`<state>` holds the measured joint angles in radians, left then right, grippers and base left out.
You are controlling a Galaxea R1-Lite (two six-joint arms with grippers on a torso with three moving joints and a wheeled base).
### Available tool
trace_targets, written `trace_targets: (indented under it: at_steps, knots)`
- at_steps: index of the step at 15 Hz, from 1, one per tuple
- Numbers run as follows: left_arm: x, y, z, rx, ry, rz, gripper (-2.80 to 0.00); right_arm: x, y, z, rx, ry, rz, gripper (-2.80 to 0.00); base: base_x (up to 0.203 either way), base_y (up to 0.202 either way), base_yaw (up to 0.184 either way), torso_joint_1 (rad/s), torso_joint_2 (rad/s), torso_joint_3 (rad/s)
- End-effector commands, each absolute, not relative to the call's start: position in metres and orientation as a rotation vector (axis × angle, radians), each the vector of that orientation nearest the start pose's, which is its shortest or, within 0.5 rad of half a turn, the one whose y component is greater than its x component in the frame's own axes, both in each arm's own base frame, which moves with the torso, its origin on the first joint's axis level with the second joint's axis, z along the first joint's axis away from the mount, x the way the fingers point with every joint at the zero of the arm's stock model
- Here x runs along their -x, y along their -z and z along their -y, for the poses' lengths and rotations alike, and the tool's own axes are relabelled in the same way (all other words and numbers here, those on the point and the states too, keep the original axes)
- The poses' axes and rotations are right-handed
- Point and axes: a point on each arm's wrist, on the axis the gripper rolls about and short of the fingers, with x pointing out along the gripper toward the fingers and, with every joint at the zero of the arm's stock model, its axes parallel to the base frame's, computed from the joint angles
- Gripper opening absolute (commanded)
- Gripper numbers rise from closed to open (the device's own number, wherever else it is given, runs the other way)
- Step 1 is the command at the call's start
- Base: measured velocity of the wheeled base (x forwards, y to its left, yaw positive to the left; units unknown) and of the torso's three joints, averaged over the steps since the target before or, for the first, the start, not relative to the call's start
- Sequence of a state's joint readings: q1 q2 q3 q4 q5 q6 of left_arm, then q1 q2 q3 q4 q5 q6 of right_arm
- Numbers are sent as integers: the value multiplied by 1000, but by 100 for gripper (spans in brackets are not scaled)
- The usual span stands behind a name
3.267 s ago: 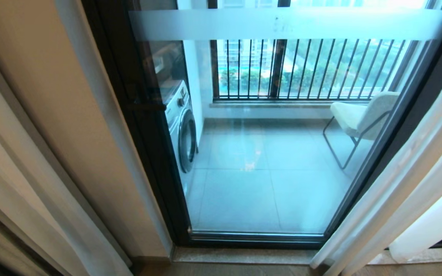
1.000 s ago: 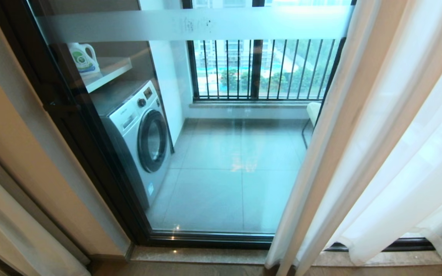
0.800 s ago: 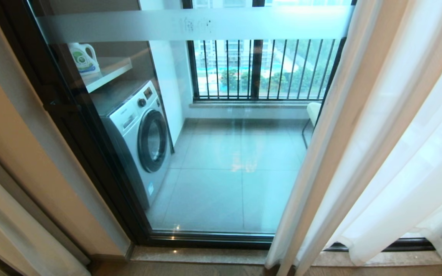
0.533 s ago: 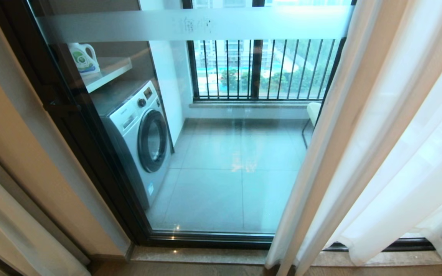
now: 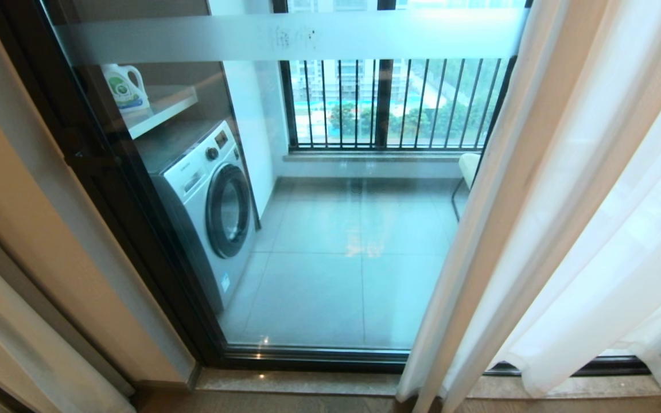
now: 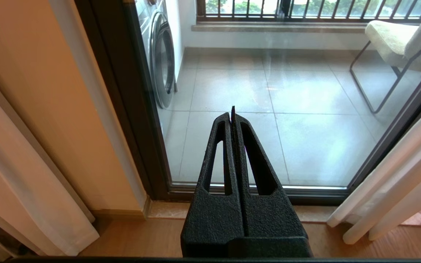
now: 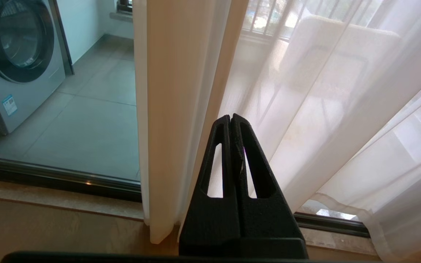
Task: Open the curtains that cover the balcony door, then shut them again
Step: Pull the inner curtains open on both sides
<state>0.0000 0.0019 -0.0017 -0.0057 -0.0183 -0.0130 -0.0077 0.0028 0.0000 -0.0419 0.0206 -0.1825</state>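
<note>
Both grippers have their fingers pressed together on nothing: the left gripper [image 6: 231, 113] points at the bare glass of the balcony door [image 5: 330, 241], the right gripper [image 7: 231, 118] at the curtains [image 5: 566, 218] gathered along the door's right side. Since a second ago nothing has shifted. The detergent jug [image 5: 124, 86] carries a green label, too small to read, above the washing machine [image 5: 210, 201].

Sheer white curtains [image 5: 588, 218] hang bunched at my right; black-framed glass balcony door [image 5: 330, 241] shut, mostly uncovered.
</note>
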Motion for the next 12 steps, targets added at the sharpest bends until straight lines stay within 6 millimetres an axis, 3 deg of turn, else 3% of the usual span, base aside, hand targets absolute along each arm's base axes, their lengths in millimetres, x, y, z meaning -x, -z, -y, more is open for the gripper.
trace_targets:
  at_steps: [1,4,9,12]
  knots:
    - [23,-77,0,14,18,6,-280,23,-81,-1,189,-9,53,-280,0,0,0,0,0,0]
    - [23,-77,0,14,18,6,-280,25,-89,-1,185,-36,78,-280,0,0,0,0,0,0]
    - [23,-77,0,14,18,6,-280,21,-156,-6,181,-245,99,-280,0,0,0,0,0,0]
    - [23,-77,0,14,18,6,-280,7,-177,-9,234,-405,66,-280,0,0,0,0,0,0]
